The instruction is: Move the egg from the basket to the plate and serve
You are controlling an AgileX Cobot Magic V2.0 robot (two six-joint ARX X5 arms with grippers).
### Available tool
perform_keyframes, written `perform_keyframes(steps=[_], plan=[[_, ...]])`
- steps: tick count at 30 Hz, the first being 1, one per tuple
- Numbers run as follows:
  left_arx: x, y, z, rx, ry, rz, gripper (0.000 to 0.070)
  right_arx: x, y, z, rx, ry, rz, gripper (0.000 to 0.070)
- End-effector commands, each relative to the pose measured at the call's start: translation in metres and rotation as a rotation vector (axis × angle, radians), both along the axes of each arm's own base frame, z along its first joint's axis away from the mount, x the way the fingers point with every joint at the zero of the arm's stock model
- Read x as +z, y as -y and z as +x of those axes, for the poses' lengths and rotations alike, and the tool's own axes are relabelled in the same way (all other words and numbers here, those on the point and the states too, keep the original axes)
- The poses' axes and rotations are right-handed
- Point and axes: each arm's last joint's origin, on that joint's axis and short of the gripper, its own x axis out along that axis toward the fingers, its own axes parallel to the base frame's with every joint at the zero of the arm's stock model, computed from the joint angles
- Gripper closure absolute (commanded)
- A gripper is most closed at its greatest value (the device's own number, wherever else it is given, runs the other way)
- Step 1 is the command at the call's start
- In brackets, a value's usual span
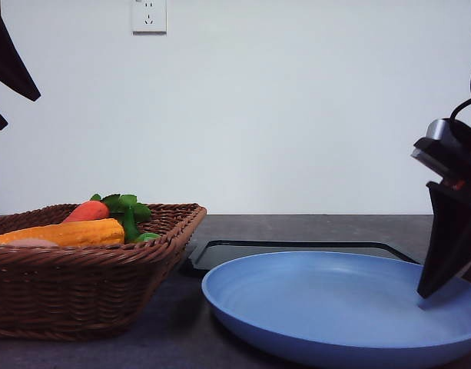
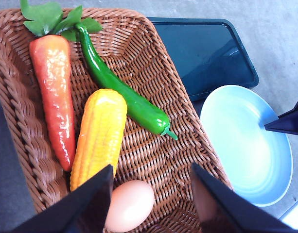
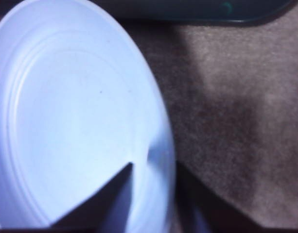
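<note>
The egg [image 2: 129,206] lies in the near corner of the wicker basket [image 2: 153,73], beside the corn's end. My left gripper [image 2: 151,199] hovers over it, open, with one finger on each side of the egg and not touching it. In the front view the basket [image 1: 81,288] stands at the left and the blue plate [image 1: 327,307] lies to its right. My right gripper [image 3: 156,194] has the rim of the plate [image 3: 76,111] between its fingers, one inside and one outside. Its fingertip [image 1: 431,288] rests on the plate's right edge.
The basket also holds a carrot [image 2: 54,92], a corn cob [image 2: 100,136] and a green chilli [image 2: 124,94]. A flat black tray [image 1: 296,250] lies behind the plate, also seen as a tray [image 2: 202,53] in the left wrist view. Part of my left arm [image 1: 8,61] hangs at the upper left.
</note>
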Motion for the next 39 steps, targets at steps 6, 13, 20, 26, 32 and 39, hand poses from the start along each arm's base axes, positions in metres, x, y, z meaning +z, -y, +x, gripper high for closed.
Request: perform_keyframes(steps=[6, 13, 20, 26, 32, 39], plan=[[0.004, 0.001, 0.002, -0.015, 0.019, -0.004, 0.0377, 0.000, 0.003, 0.000, -0.030, -0.012, -0.008, 0.0700], [0.004, 0.010, -0.001, -0.108, 0.050, 0.027, 0.0249, 0.022, 0.017, -0.013, -0.078, 0.041, -0.002, 0.0700], [-0.007, 0.032, -0.007, -0.254, 0.048, 0.226, 0.0244, 0.048, 0.032, -0.034, -0.133, 0.128, 0.002, 0.0700], [-0.025, 0.057, -0.006, -0.355, 0.029, 0.450, 0.0244, 0.065, 0.037, -0.048, -0.163, 0.225, 0.016, 0.0700], [-0.042, 0.075, 0.009, -0.378, -0.026, 0.583, 0.0244, 0.073, 0.039, -0.056, -0.169, 0.270, 0.022, 0.0700], [-0.057, 0.088, 0.030, -0.422, -0.092, 0.638, 0.0244, 0.075, 0.039, -0.059, -0.168, 0.288, 0.025, 0.0700]])
